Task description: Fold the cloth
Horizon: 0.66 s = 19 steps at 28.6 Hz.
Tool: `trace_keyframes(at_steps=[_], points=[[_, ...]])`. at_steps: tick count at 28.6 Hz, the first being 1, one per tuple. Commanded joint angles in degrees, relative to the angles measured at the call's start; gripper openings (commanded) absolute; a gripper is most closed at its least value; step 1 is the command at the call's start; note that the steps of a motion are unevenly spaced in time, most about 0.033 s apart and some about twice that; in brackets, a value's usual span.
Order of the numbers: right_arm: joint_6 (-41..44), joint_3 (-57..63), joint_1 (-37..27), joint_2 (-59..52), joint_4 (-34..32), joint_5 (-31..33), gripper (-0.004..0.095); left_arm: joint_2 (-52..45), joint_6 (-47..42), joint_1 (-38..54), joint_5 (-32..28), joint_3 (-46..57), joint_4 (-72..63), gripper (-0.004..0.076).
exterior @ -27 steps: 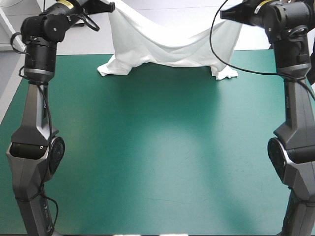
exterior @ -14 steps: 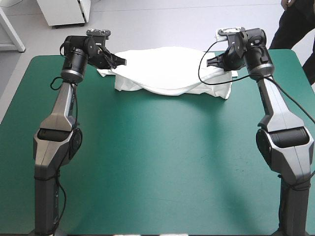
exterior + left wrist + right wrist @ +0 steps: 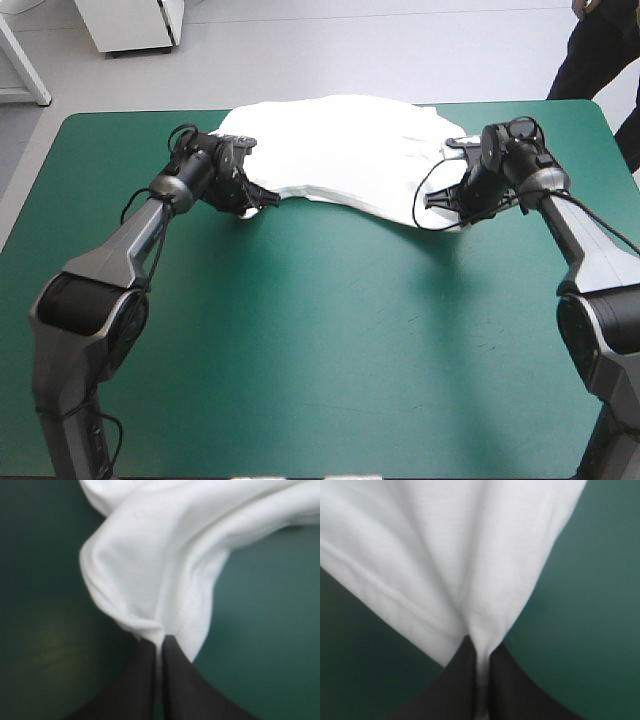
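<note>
table: you're looking at the teal-green table [image 3: 330,340] filling most of the high view, and the whole near half of its cover is lying bare.
t-shirt: the white t-shirt [image 3: 340,150] is lying spread across the far part of the table. its far side is reaching the table's far edge, and its near edge is running between your two grippers.
arms: both arms are stretching forward from the near corners and bending inward toward the cloth's two near corners.
left gripper: your left gripper [image 3: 262,199] is sitting low, close to the cover, at the t-shirt's near left corner. in the left wrist view its black fingers [image 3: 185,690] are pressing all but together on a pinch of white cloth, so it's gripping the t-shirt.
right gripper: your right gripper [image 3: 432,200] is sitting just as low at the near right corner. its black fingers [image 3: 455,680] are squeezing a thin strip of white between them, so it's gripping the t-shirt too.
cloth at the left gripper: it's bunching into a rounded hump just ahead of the fingertips, with teal-green showing on both sides.
cloth at the right gripper: it's fanning out smooth from the fingertips, a stitched hem running along one edge.
</note>
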Motion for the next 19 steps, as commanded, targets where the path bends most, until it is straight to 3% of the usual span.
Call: trace_keyframes(at_steps=[1, 10, 19], points=[[-0.2, 10.0, -0.4, -9.5, 0.1, -5.8, -0.0013, -13.9, -1.7, -0.1, -9.5, 14.1, 0.6, -0.0022], [-0.7, 38.5, -0.4, -28.1, 0.1, -12.1, -0.0013, -30.3, -4.4, -0.9, -12.7, 41.0, 0.6, -0.0022], [-0.7, 54.0, -0.4, -44.6, 3.5, -7.5, -0.0013, -50.4, -7.5, -3.5, -10.6, 61.7, -2.3, -0.0022]])
